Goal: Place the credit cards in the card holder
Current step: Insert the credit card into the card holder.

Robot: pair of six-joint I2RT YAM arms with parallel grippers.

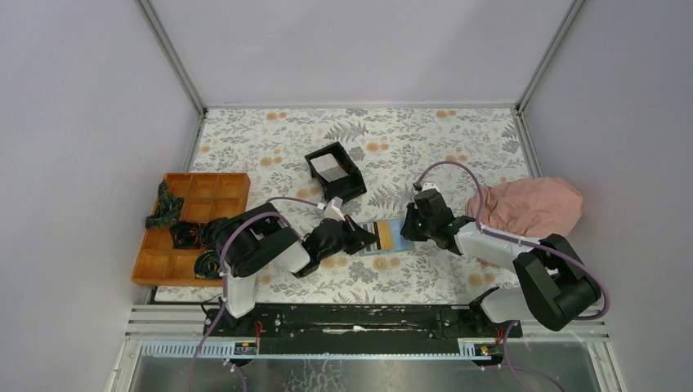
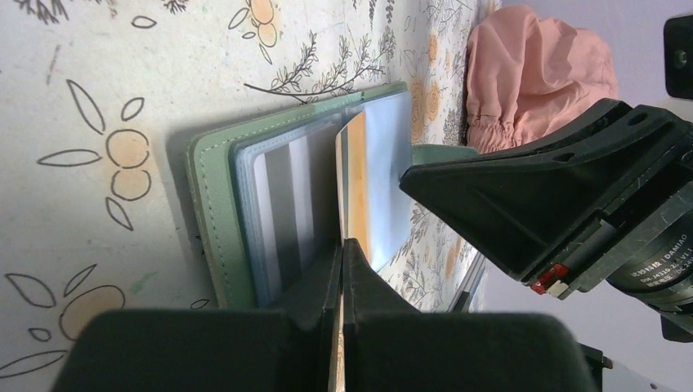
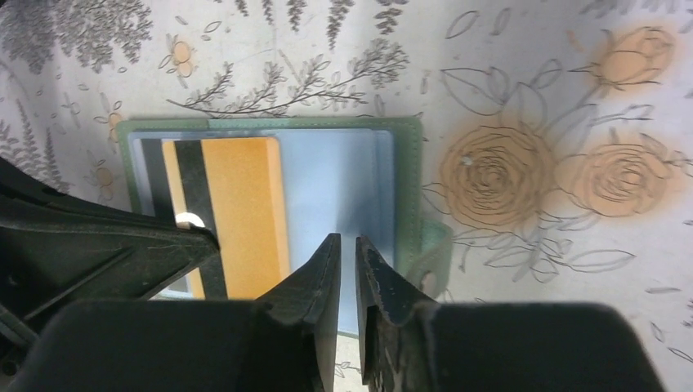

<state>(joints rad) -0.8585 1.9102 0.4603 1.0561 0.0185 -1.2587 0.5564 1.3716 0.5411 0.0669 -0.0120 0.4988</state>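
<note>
The sage-green card holder (image 1: 391, 237) lies open on the flowered mat between the two arms. My left gripper (image 1: 365, 239) is shut on a credit card (image 2: 356, 175), held edge-on over the open holder (image 2: 214, 204). The card's showing face is orange with a black stripe (image 3: 237, 208), and its far end lies on the light blue inside face (image 3: 343, 175). A pale grey striped card (image 2: 282, 204) sits in a clear sleeve. My right gripper (image 3: 347, 241) is slightly open, empty, with its tips on the blue face near the holder's right edge and tab (image 3: 433, 257).
A black square open-top box (image 1: 335, 170) with pale cards in it stands behind the holder. A pink cloth bundle (image 1: 527, 208) lies at the right. A wooden compartment tray (image 1: 192, 224) with dark items stands at the left. The right gripper's body (image 2: 539, 188) is close to the card.
</note>
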